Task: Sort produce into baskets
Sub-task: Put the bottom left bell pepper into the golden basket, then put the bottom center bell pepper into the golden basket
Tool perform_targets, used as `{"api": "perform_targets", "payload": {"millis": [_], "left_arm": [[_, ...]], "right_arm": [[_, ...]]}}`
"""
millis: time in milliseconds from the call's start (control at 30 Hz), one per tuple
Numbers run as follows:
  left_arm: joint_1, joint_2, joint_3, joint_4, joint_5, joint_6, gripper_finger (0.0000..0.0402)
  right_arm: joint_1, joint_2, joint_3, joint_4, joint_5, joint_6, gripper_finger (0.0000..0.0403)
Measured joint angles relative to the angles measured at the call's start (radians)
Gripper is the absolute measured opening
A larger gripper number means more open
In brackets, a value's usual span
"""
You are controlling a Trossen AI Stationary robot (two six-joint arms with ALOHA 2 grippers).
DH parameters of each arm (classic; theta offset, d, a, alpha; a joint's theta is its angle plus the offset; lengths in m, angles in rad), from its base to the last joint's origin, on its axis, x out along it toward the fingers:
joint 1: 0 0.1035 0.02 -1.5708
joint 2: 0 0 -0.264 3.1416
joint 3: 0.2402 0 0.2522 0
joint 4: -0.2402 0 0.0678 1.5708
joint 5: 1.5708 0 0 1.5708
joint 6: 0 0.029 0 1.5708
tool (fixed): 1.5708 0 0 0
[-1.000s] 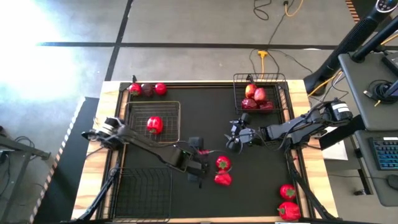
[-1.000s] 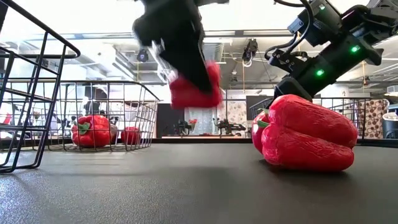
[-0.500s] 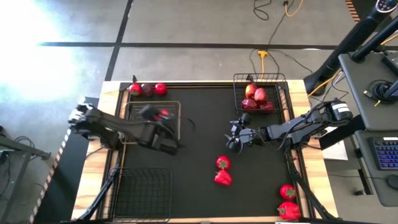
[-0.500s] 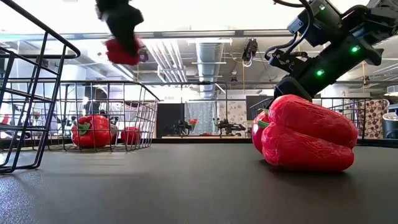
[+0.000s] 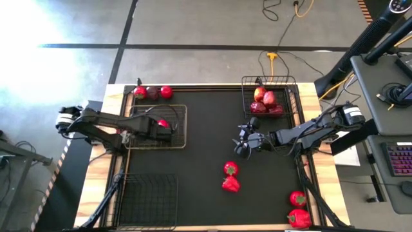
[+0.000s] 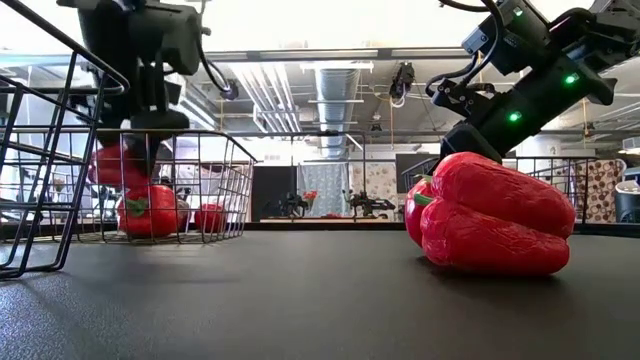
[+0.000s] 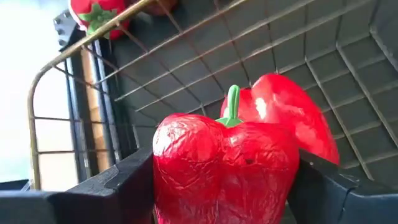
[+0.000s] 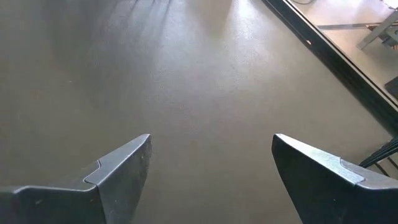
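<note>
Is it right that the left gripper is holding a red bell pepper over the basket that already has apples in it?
Not quite. The left gripper holds a bell pepper over the left basket, which holds another pepper, as the left wrist view shows. The apples sit in the right-hand basket.

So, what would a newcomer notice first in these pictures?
Probably the left pincer holding a wrinkled red bell pepper over the left basket, where another pepper already lies. Next, the large red pepper on the black mat close to the low camera, with the open right pincer hovering mid-table.
</note>
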Motion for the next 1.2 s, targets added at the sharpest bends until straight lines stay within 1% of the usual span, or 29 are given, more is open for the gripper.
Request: {"api": "perform_targets", "payload": {"millis": [167, 367, 633, 733, 867, 933, 1033, 1200], "left_arm": [[0.029, 0.022, -0.021, 0.007, -0.026, -0.005, 0.0299], [0.038, 0.026, -0.007, 0.013, -0.047, 0.002, 0.0329], [0.036, 0.017, 0.001, 0.006, -0.051, 0.003, 0.0339], [0.031, 0.014, 0.061, 0.006, -0.05, 0.036, 0.0339], [0.004, 0.017, 0.215, 0.037, -0.053, 0.14, 0.0339], [-0.024, 0.022, 0.287, 0.101, -0.055, 0.212, 0.0339], [-0.094, 0.035, 0.352, 0.293, -0.059, 0.378, 0.0339], [-0.269, 0.108, 0.357, 0.706, -0.029, 0.747, 0.0339]], "right_arm": [[0.0, 0.0, 0.0, 0.0, 0.0, 0.0, 0.0325], [0.0, 0.0, 0.0, -0.003, 0.0, -0.001, 0.0325], [0.0, 0.0, 0.0, -0.003, 0.0, 0.0, 0.0325], [0.0, 0.0, 0.0, -0.003, 0.0, -0.001, 0.0325], [0.0, 0.0, 0.0, -0.003, 0.0, -0.001, 0.0325], [0.0, 0.0, 0.0, -0.003, 0.0, -0.001, 0.0325], [0.0, 0.0, 0.0, -0.004, 0.0, -0.002, 0.0325], [0.0, 0.0, 0.0, -0.004, 0.0, -0.002, 0.0325]]}}
